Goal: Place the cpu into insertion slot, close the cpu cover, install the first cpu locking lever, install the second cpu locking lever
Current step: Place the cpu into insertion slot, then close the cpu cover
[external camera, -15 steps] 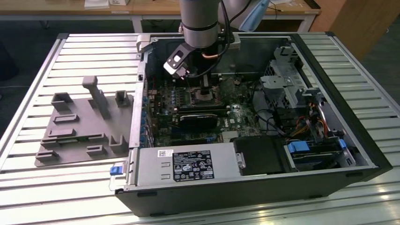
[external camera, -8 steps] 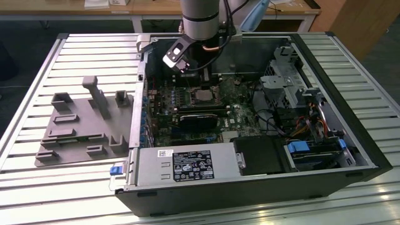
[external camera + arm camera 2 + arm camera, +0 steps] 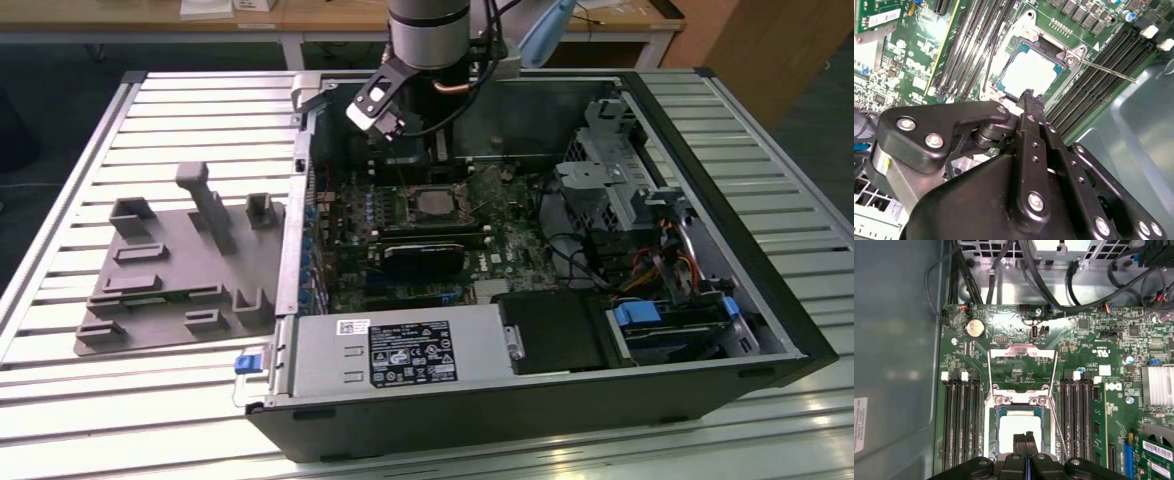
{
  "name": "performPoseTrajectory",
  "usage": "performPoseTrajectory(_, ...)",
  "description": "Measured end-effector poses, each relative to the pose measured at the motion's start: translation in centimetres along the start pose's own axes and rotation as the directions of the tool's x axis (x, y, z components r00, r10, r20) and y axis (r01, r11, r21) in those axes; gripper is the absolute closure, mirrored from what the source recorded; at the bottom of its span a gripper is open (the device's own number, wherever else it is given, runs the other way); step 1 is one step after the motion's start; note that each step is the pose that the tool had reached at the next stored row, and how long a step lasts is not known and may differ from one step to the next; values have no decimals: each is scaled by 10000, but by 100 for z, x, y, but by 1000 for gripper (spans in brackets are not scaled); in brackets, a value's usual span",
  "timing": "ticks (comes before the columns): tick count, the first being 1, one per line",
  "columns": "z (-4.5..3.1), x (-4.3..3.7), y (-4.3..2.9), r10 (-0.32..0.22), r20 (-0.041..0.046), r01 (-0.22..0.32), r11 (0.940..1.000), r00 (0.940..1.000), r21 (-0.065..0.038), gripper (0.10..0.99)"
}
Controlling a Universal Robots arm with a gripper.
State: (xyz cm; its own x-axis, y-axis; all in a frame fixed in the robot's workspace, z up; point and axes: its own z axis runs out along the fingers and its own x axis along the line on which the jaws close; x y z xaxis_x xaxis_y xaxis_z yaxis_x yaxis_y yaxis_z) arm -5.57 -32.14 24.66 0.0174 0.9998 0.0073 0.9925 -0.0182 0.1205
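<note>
Gripper [image 3: 430,150] hanging inside an open computer case [image 3: 534,425], cpu [image 3: 424,203] near its tip, grey plastic fixture [image 3: 174,270] well apart from it, slatted table [image 3: 80,400] underneath.

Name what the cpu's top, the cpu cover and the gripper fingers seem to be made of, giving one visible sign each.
The cpu: metal top, pale satin silver with a soft even sheen. The cpu cover: probably thin stamped sheet metal, bright silvery, with sharp folded edges. The gripper, its fingers: matte black, screwed together, likely coated metal, possibly hard plastic.

Black, screw-studded claw [image 3: 1029,96]; silver-grey cylindrical arm [image 3: 430,30]
</note>
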Motion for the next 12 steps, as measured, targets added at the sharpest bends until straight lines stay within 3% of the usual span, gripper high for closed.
performPoseTrajectory(12,-9,0,1,0,0,0,10000,10000,0,984)
